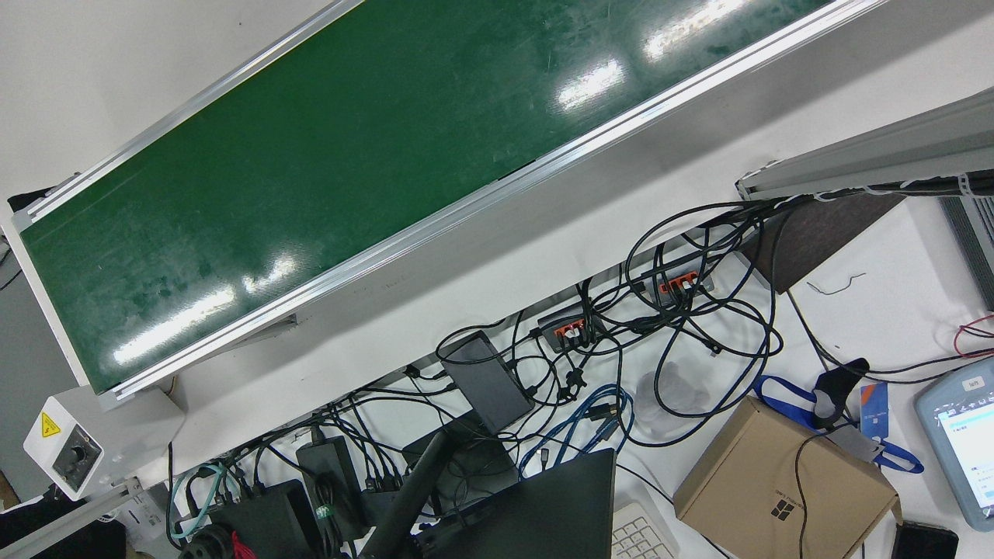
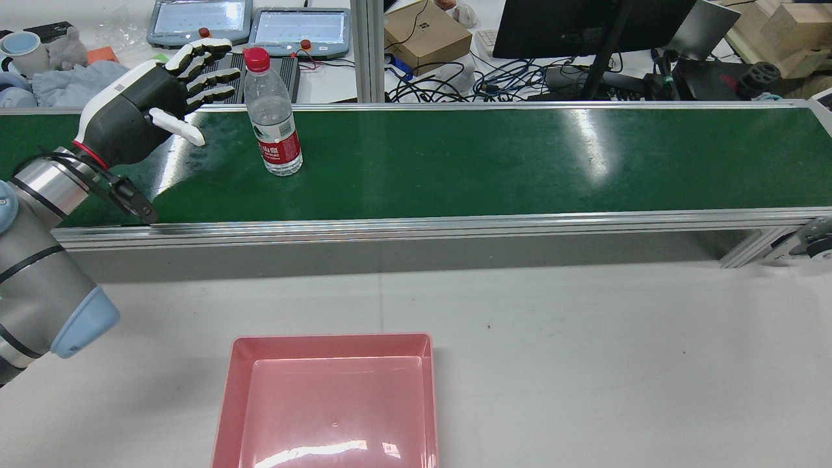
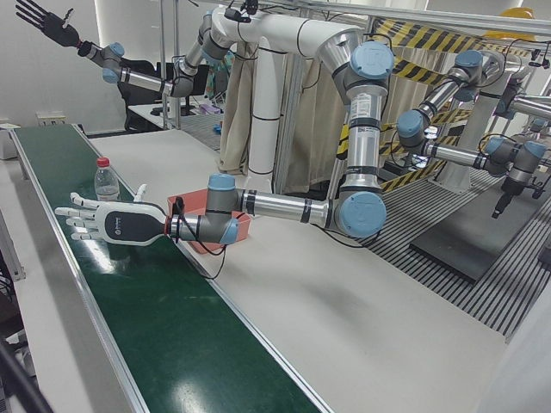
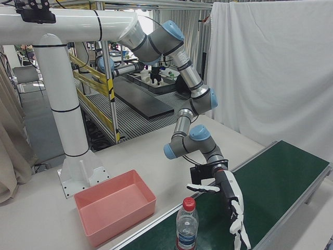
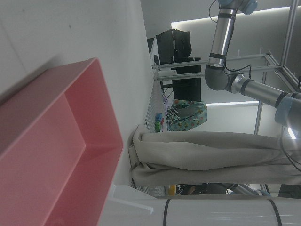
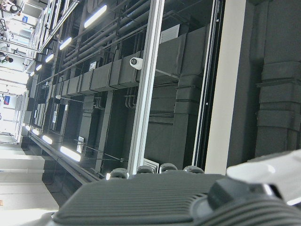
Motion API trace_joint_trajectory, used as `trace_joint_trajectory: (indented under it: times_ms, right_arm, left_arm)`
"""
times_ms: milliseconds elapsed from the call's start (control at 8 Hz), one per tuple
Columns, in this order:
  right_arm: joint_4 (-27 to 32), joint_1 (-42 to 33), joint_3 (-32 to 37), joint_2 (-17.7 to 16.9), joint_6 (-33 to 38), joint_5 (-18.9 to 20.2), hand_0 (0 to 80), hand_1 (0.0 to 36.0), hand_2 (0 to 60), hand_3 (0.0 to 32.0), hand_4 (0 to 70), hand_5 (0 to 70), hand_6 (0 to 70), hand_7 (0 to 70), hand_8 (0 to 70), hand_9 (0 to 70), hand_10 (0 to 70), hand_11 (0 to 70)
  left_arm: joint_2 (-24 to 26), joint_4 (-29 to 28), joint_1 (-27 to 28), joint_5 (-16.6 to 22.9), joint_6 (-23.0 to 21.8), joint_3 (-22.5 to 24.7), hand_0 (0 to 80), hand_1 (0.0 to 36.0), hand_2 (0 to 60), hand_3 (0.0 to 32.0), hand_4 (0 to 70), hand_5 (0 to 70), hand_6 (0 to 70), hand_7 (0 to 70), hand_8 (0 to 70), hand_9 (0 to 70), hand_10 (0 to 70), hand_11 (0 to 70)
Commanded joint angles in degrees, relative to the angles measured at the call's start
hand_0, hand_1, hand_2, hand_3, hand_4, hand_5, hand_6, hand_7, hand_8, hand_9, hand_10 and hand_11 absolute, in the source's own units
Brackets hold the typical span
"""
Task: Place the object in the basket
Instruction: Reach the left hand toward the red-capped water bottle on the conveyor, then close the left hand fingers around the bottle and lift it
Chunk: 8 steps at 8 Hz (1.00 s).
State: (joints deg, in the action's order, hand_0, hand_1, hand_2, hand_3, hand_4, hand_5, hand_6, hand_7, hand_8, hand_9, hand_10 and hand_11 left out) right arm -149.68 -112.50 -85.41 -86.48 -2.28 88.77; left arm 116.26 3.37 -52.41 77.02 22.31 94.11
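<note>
On the green belt [image 2: 494,162], rear view, left to right: left hand [image 2: 140,107] hovers at the belt's left end, fingers [image 2: 207,64] spread and extended toward the bottle [image 2: 273,117], just short of it, holding nothing. Bottle stands upright at 3 o'clock of the hand, red cap up. Pink basket [image 2: 227,390] lies on the desk [image 2: 585,364] at 6 o'clock of the bottle, well apart. Right hand [image 3: 47,24], raised high in the left-front view, has fingers spread.

Bottle [image 2: 273,114] upright on conveyor belt [image 2: 494,162] — left hand [image 2: 153,97] beside, basket [image 2: 224,403] nearer.
</note>
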Motion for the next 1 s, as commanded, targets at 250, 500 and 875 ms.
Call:
trace_joint_trajectory:
  times_ms: [250,500,875]
  right_arm:
    - [0.0,0.0,-0.02,0.0,0.0,0.0,0.0,0.0,0.0,0.0,0.0,0.0,0.0,0.0,0.0,0.0,0.0,0.0]
    - [0.0,0.0,-0.02,0.0,0.0,0.0,0.0,0.0,0.0,0.0,0.0,0.0,0.0,0.0,0.0,0.0,0.0,0.0]
    - [0.0,0.0,-0.02,0.0,0.0,0.0,0.0,0.0,0.0,0.0,0.0,0.0,0.0,0.0,0.0,0.0,0.0,0.0]
  left_arm:
    - [0.29,-0.2,1.7,-0.02,0.45,-0.33,54.8,7.3,0.0,11.2,3.1,31.5,6.1,4.8,12.8,14.4,8.5,13.9]
    - [0.37,-0.11,1.88,0.06,0.45,-0.33,55.1,7.6,0.0,11.0,4.1,32.1,6.2,4.9,12.9,14.6,8.1,13.2]
    - [0.99,0.24,1.7,0.15,0.1,0.02,55.0,7.8,0.0,10.2,4.4,32.8,6.5,5.1,13.1,14.6,8.2,13.3]
